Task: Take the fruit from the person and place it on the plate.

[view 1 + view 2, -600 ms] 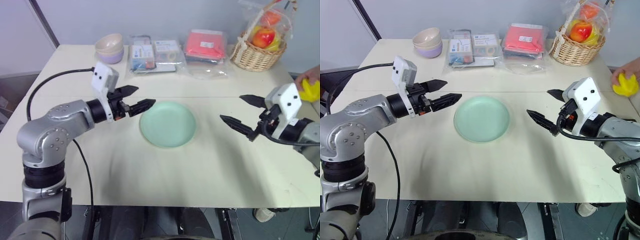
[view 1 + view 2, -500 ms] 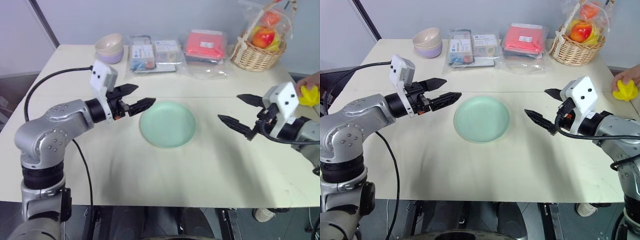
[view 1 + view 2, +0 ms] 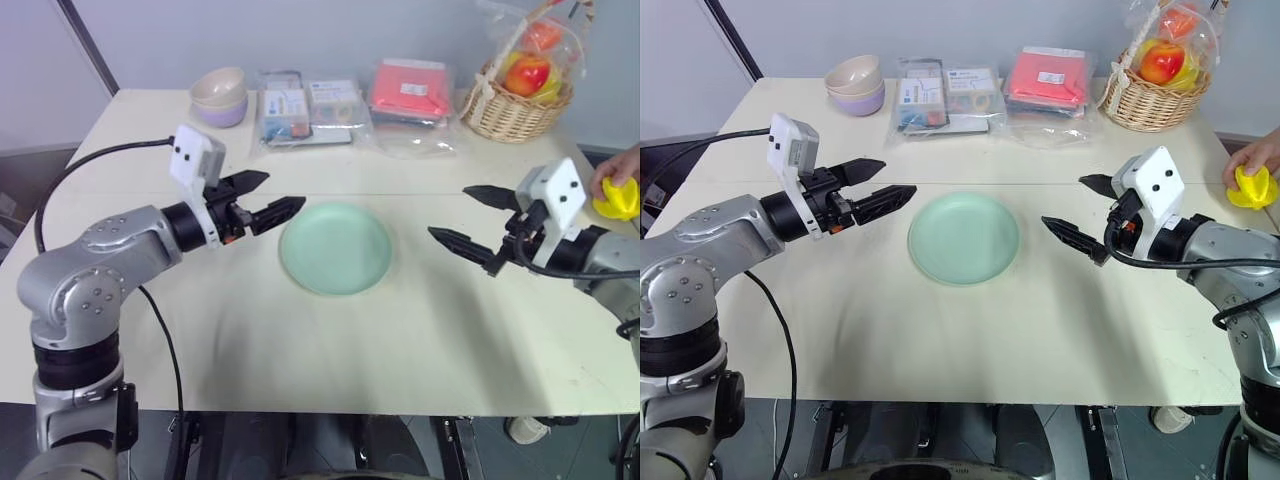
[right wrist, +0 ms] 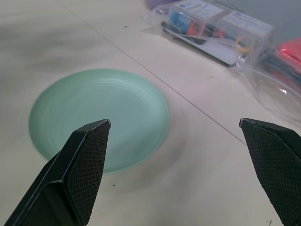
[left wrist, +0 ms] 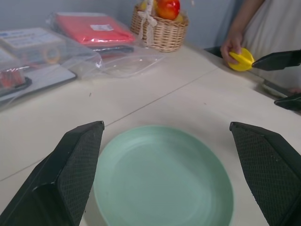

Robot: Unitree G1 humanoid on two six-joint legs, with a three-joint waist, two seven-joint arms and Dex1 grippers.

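Your right gripper (image 3: 1077, 208) holds its jaws spread, ready for the fruit (image 3: 1252, 188), which the person's hand (image 3: 1258, 157) grips at the table's (image 3: 940, 330) far right. The left gripper's (image 3: 872, 186) jaws are spread too, flanking the empty plate (image 3: 963, 238).

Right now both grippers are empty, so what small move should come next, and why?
Probably swing the right gripper out toward the yellow fruit in the person's hand at the table's right edge. The gripper is open but points at the empty plate, away from the fruit, which is on that arm's side.
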